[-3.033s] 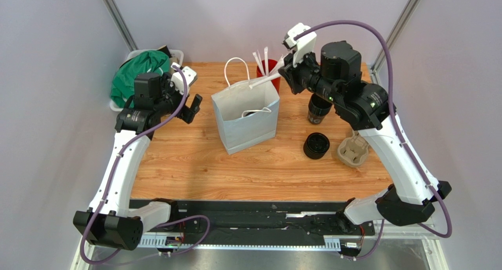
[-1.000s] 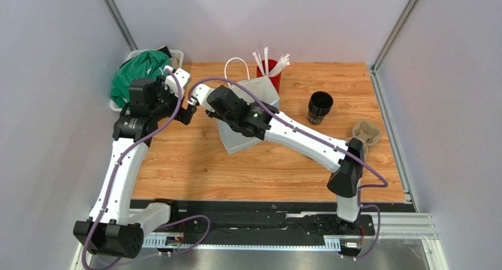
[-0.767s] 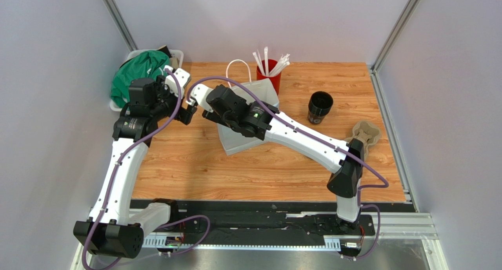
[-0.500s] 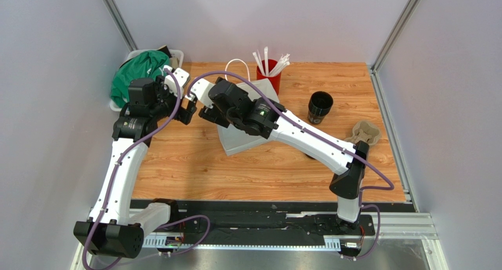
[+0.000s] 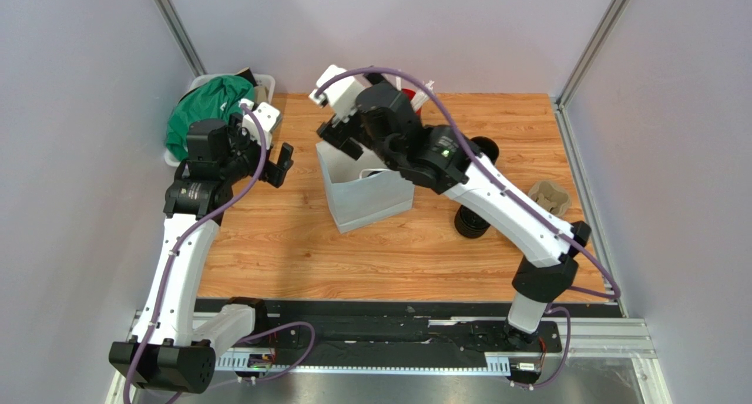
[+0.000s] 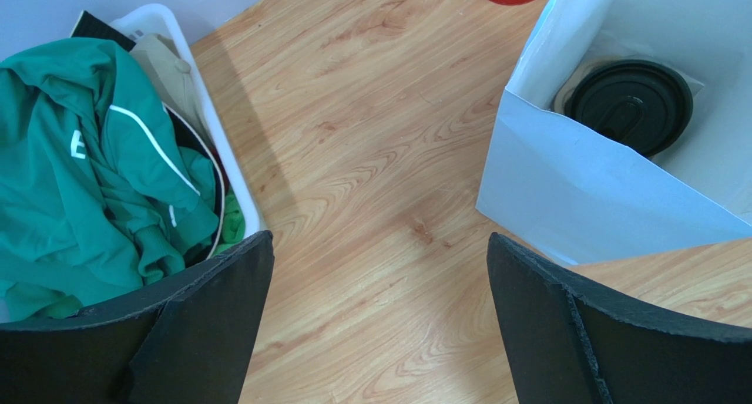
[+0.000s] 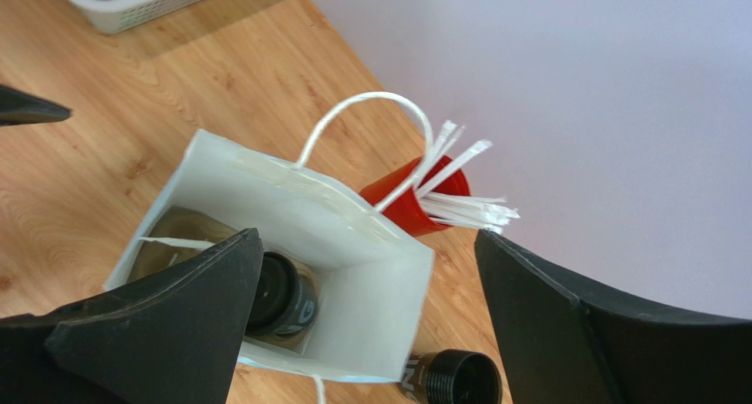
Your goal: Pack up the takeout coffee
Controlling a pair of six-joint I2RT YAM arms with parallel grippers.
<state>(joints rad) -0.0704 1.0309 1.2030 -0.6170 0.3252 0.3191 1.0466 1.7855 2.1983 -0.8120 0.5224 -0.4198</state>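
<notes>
Right gripper (image 5: pixel 333 133) open, empty, over white bag (image 5: pixel 369 200); loose cup (image 5: pixel 473 221) on table (image 5: pixel 265 245), right of it. Left wrist: left gripper (image 6: pixel 379 237) open, lidded cup (image 6: pixel 628 104) inside bag. Right wrist: bag handle (image 7: pixel 366 94) stands up near jaws, so a snag could tip bag.

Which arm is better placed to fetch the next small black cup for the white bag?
Right. The small black cup stands right of the white paper bag, on that arm's side; the open left gripper is across the bag.
</notes>
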